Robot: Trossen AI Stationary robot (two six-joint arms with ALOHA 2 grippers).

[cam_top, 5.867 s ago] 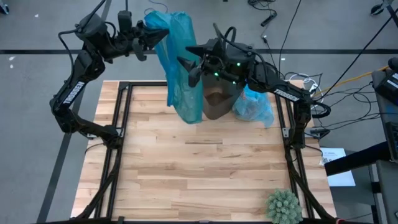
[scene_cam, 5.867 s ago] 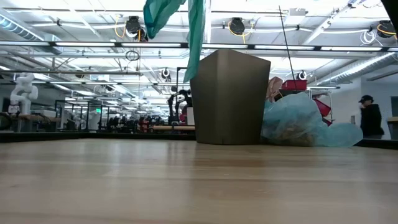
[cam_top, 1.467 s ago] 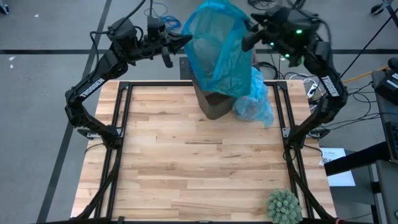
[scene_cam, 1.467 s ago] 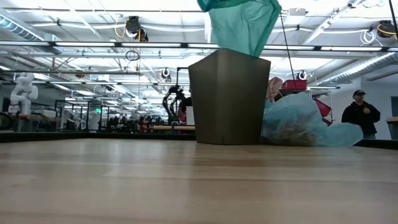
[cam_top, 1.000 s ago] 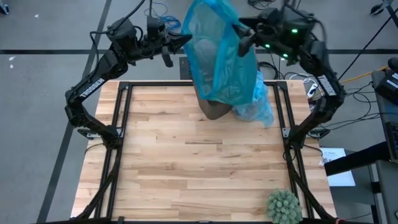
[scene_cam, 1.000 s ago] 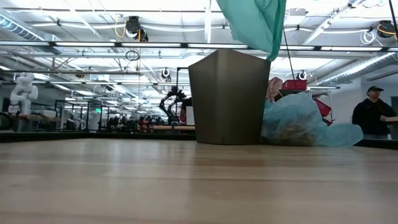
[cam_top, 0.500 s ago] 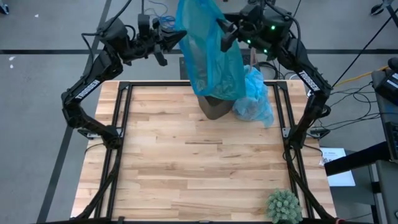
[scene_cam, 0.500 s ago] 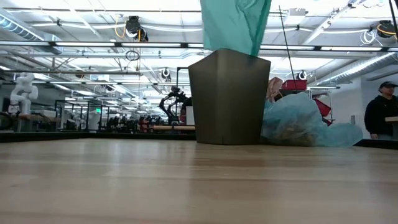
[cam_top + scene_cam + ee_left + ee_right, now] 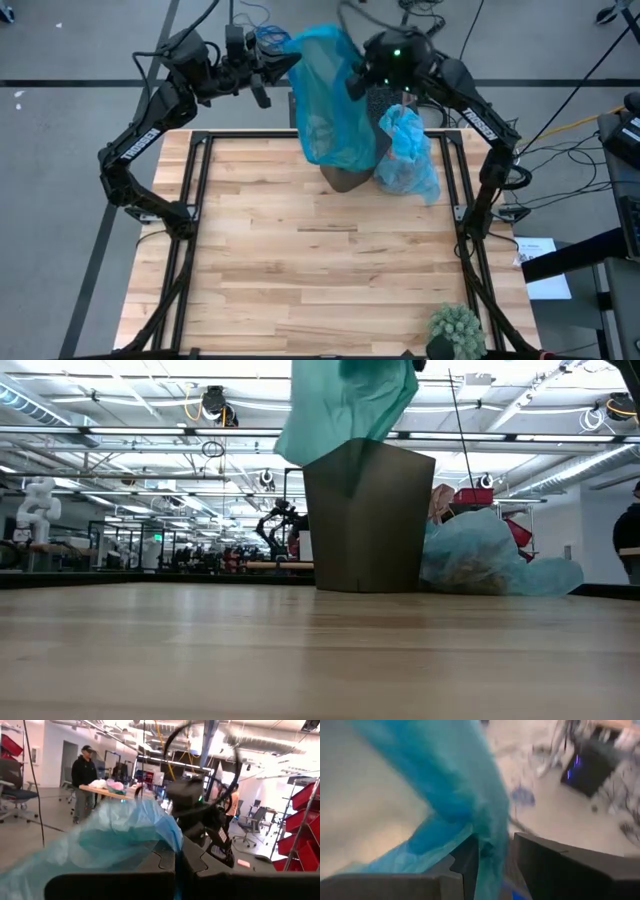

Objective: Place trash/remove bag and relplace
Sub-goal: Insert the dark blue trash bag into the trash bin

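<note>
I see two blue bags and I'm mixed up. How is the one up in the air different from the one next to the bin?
The raised bag hangs above the dark bin, held by the left gripper, with the right gripper part open beside it; the bag on the table lies beside the bin, untouched. The raised bag looks deeper teal and empty; the bag on the table is paler, crumpled and bulging. Both are thin, crinkly plastic.

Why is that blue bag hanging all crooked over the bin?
The left gripper holds the teal bag up by its edge; it droops down one side of the dark bin instead of sitting inside. Nothing is spilled.
</note>
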